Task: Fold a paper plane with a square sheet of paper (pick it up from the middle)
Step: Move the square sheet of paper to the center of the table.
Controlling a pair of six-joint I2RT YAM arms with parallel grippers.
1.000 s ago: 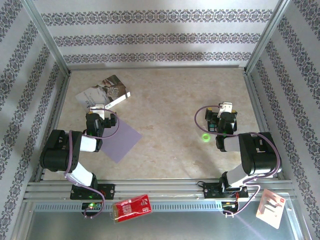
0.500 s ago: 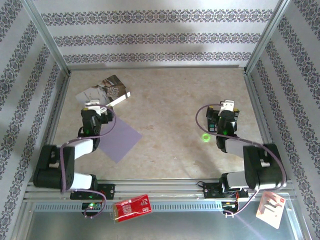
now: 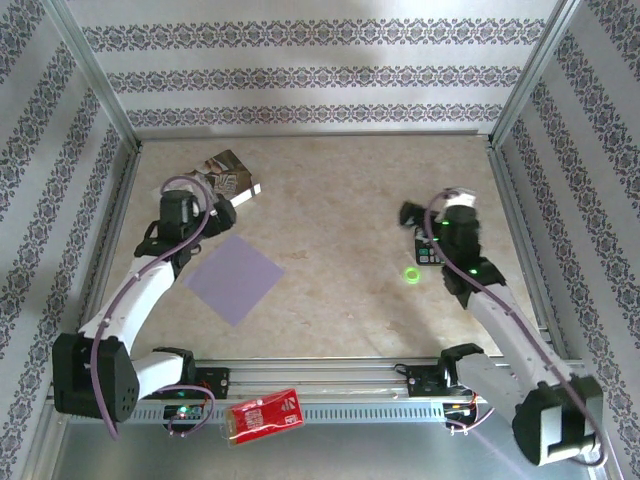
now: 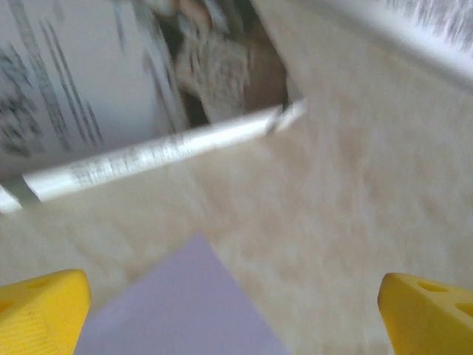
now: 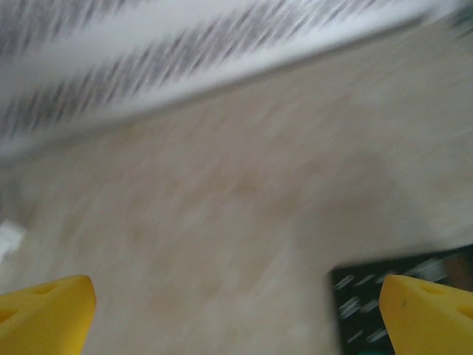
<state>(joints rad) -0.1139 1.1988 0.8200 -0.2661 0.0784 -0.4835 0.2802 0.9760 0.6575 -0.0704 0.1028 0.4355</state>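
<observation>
Finding: the square sheet of paper point(image 3: 236, 280) lies flat on the bench point(image 3: 340, 190), its far corner by my left hand point(image 4: 236, 314), which like my right hand point(image 5: 236, 310) gapes empty; I judge it light, limp, best pinched at its middle

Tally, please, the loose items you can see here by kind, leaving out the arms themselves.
Lilac paper sheet: 1
Printed booklet: 1
Black calculator: 1
Green ring: 1
Red packet: 1
Total: 5
</observation>
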